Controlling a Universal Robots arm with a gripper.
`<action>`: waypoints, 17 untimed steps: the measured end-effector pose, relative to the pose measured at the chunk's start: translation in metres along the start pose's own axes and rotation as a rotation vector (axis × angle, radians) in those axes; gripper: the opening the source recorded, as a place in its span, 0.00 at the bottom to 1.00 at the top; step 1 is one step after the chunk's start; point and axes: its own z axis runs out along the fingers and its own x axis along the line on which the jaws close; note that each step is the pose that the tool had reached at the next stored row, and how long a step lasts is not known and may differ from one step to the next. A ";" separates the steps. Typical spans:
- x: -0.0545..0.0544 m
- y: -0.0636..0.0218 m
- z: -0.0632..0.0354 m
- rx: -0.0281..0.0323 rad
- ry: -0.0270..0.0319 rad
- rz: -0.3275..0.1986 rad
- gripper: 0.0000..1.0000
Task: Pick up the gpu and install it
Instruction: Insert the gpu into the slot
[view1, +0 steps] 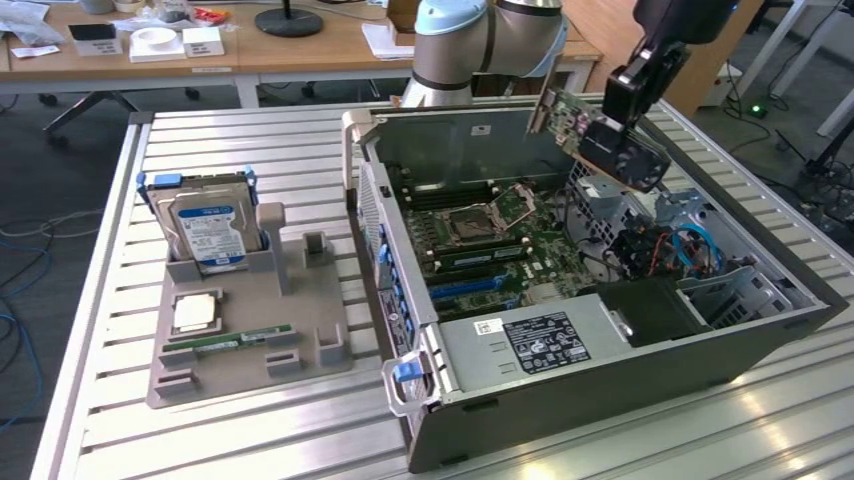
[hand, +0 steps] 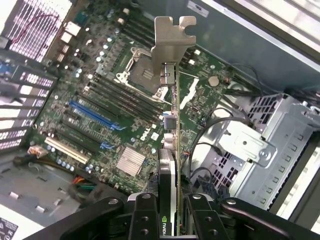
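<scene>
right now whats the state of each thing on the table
gpu: lifted, tilted above the motherboard, not in a slot
gripper: shut on the gpu
computer case: lying on its side, side panel off, inside exposed
hard drive: standing upright in the grey holder
memory stick: lying flat on the grey holder

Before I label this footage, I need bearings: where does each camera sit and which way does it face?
Exterior view: off the arm, raised, looking down on the open computer case on the slatted table; shows the arm and the tool gripping the graphics card.
Wrist view: on the wrist, looking along the card at the motherboard; shows the tool's fingers.
Shared: card, motherboard, case.
</scene>
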 end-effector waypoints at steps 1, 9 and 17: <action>0.000 0.0000 0.0000 0.0003 0.0007 -0.014 0.27; 0.000 0.0000 0.0002 0.0012 0.0057 -0.139 0.27; 0.000 0.0000 0.0002 0.0011 0.0104 -0.274 0.27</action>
